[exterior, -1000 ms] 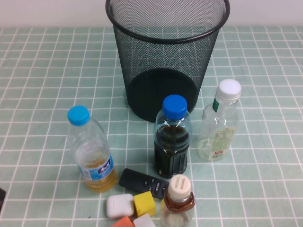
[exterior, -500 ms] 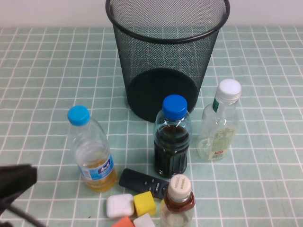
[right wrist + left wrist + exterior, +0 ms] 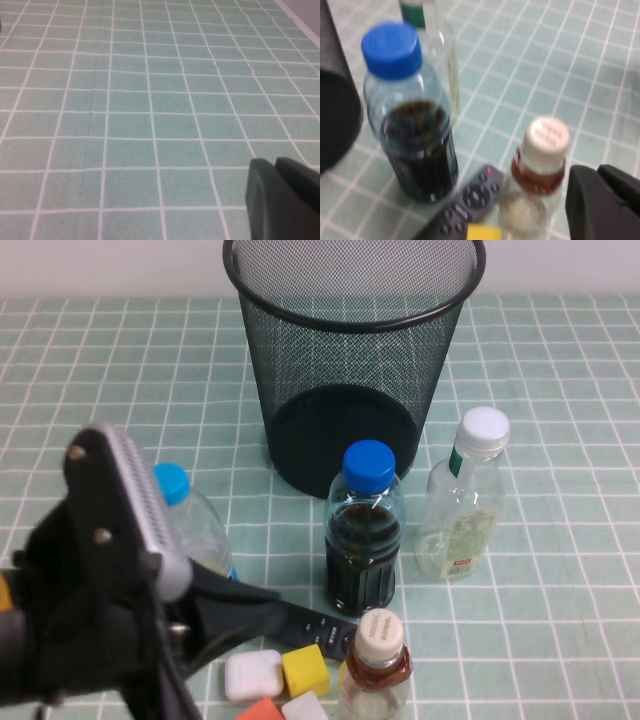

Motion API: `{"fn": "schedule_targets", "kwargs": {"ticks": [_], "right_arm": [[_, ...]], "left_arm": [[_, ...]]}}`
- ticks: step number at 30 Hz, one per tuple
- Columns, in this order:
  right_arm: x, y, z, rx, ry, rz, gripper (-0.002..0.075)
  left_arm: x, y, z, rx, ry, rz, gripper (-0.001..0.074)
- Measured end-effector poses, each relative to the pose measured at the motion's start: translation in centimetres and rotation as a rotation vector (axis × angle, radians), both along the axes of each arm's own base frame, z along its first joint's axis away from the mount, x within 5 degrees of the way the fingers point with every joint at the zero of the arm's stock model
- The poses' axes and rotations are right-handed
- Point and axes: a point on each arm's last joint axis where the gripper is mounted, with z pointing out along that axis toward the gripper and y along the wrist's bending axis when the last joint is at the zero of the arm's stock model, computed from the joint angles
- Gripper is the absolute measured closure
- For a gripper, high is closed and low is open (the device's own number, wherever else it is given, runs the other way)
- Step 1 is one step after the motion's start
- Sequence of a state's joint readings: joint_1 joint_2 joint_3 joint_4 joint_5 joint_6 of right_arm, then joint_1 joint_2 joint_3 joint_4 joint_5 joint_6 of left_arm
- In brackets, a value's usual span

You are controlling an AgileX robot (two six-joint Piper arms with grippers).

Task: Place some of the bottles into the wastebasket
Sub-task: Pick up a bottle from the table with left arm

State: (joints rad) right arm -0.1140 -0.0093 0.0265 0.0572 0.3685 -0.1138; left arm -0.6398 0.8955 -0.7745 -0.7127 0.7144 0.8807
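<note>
The left gripper point(image 3: 235, 605) fills the lower left of the high view, clenched on nothing, its tip near the small brown bottle point(image 3: 377, 660) at the bottom edge. The clear bottle point(image 3: 462, 500) stands at middle right, just beside the wastebasket point(image 3: 350, 360) at top centre. Only the right wrist view shows the right gripper point(image 3: 282, 200), also clenched on nothing, over bare green tablecloth point(image 3: 150, 100).

The right wrist view looks across a counter point(image 3: 150, 100) covered in a pale green cloth crossed by a grid of white lines, running off toward the far edge. A dark, rounded part of the right hand point(image 3: 282, 200) fills one corner, its two fingers pressed together with only a thin seam between them, holding nothing.
</note>
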Motion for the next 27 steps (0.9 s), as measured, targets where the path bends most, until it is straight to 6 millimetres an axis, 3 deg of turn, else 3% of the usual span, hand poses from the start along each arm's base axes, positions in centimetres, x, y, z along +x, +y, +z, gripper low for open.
{"fn": "schedule_targets", "kwargs": {"ticks": [12,15,19,21,23,27], "right_arm": [[0.0,0.0,0.0,0.000,0.000,0.000,0.0734],[0.0,0.0,0.0,0.000,0.000,0.000,0.0734],[0.0,0.0,0.0,0.000,0.000,0.000,0.0734],[0.0,0.0,0.0,0.000,-0.001,0.000,0.0734],[0.0,0.0,0.0,0.000,-0.002,0.000,0.0734],[0.0,0.0,0.0,0.000,-0.002,0.000,0.0734]], "left_arm": [[-2.0,-3.3,-3.5,-0.141,-0.220,0.009,0.0726],[-2.1,-4.0,-3.8,-0.140,-0.238,0.000,0.0638],[-1.4,-5.1,-4.8,-0.121,-0.233,0.027,0.0379],[-0.9,-5.7,-5.4,-0.121,-0.204,0.065,0.0288],[-0.5,-6.3,-6.1,-0.121,-0.162,0.101,0.0239],[0.1,-7.3,-6.6,-0.111,-0.132,0.121,0.0209]]}}
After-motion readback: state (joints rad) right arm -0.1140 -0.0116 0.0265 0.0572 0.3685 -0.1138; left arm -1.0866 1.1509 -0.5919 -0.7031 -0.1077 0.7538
